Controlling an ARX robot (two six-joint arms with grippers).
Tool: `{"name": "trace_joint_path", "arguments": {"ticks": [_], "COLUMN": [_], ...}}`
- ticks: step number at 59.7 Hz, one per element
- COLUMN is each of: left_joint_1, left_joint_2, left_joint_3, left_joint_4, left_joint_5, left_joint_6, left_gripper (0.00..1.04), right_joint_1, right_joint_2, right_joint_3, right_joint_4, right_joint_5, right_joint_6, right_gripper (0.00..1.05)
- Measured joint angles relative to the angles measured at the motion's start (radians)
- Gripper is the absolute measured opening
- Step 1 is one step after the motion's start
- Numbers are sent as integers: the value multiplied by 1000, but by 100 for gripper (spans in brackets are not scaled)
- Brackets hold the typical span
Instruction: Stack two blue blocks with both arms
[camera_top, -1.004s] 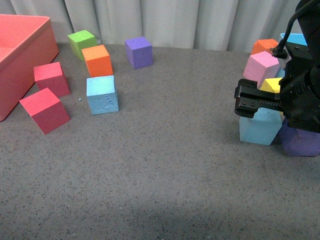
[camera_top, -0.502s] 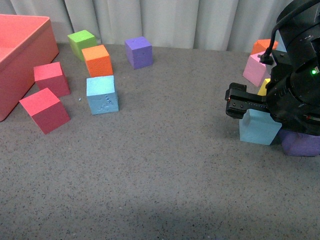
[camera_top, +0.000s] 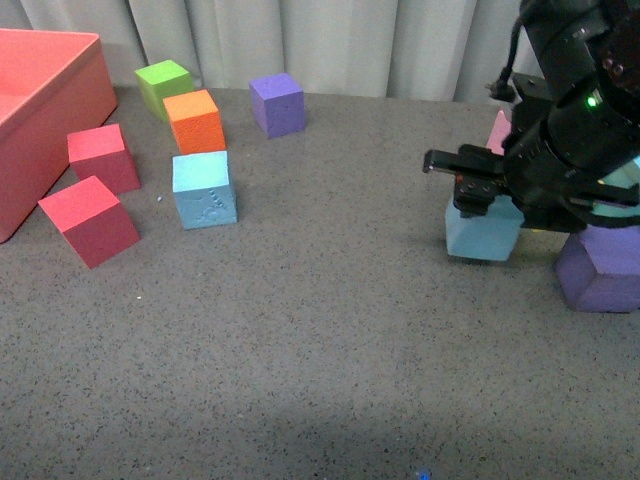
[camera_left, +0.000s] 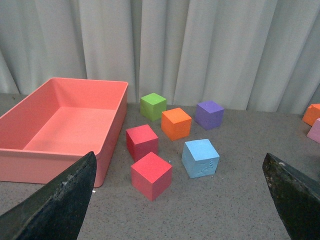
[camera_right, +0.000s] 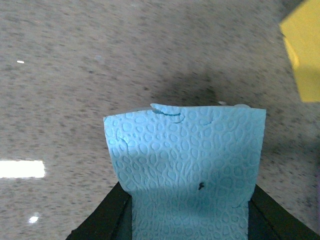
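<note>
My right gripper (camera_top: 482, 196) is shut on a plain sky-blue block (camera_top: 482, 232) at the right of the front view, holding it just above the grey mat. In the right wrist view that block (camera_right: 186, 160) fills the space between the black fingers (camera_right: 102, 220), and a tiny dark dot shows on it. The other blue block (camera_top: 204, 189), with embossed marks, rests on the mat at the left, also seen from the left wrist (camera_left: 200, 158). My left gripper (camera_left: 182, 200) is open, well back from it, with nothing between its fingers.
A pink bin (camera_top: 40, 110) stands at the far left. Two red cubes (camera_top: 90, 220), an orange cube (camera_top: 195, 120), a green cube (camera_top: 165, 85) and a purple cube (camera_top: 278, 103) surround the left blue block. A purple cube (camera_top: 600, 270) and a pink cube (camera_top: 497, 132) sit by the right arm.
The right arm has carried its blue block leftward, away from the purple, pink and yellow cubes. The left-side blocks have not moved.
</note>
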Motion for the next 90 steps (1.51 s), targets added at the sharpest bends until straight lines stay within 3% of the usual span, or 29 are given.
{"name": "trace_joint_path", "arguments": {"ticks": [31,49,64,69,90], "left_joint_1": [0,0,0,0,0], "left_joint_2": [0,0,0,0,0], "left_joint_3": [0,0,0,0,0], "left_joint_4": [0,0,0,0,0], "left_joint_5": [0,0,0,0,0], "left_joint_6": [0,0,0,0,0], "left_gripper": [98,98,98,98,98], "right_joint_1": [160,185,185,185,183], "right_joint_2": [220,252,254,251,92], "right_joint_3": [351,406,405,401,264], "right_joint_4": [-132,-161,-166,-164,-77], "right_joint_5": [-25,-18,-8,-3,51], "right_joint_6": [10,19,20,23,2], "right_gripper": [40,40,77,96,95]}}
